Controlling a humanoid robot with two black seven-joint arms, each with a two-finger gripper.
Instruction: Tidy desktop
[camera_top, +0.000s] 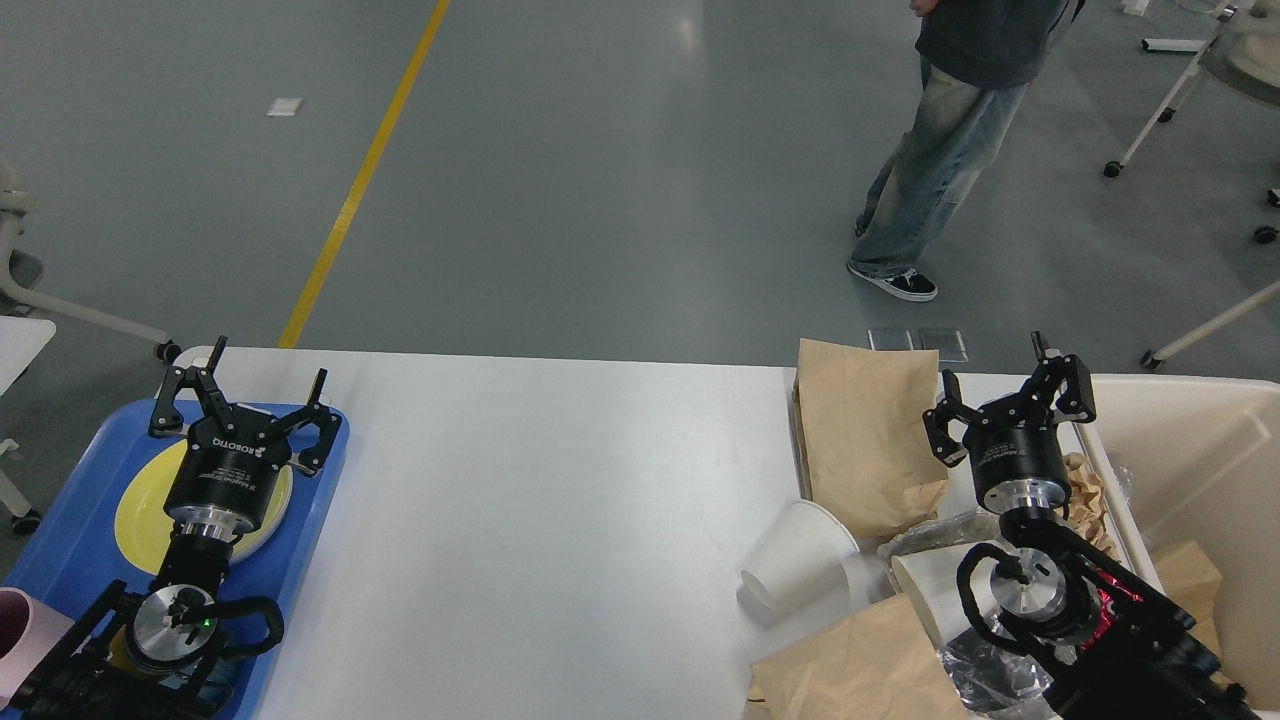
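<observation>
The white desktop (540, 500) spans the view. My left gripper (265, 362) is open and empty above a blue tray (300, 520) that holds a yellow plate (140, 500). My right gripper (992, 370) is open and empty beside a brown paper bag (865, 430) lying flat at the right. A white paper cup (795, 555) lies on its side in front of that bag. A second brown paper bag (860, 665) and crumpled clear plastic (925, 535) lie near the front right edge, partly hidden by my right arm.
A cream-beige bin (1190, 440) stands at the far right with brown paper in it. A pink cup (25, 625) sits at the tray's front left. A person (950, 140) stands on the grey floor behind the table.
</observation>
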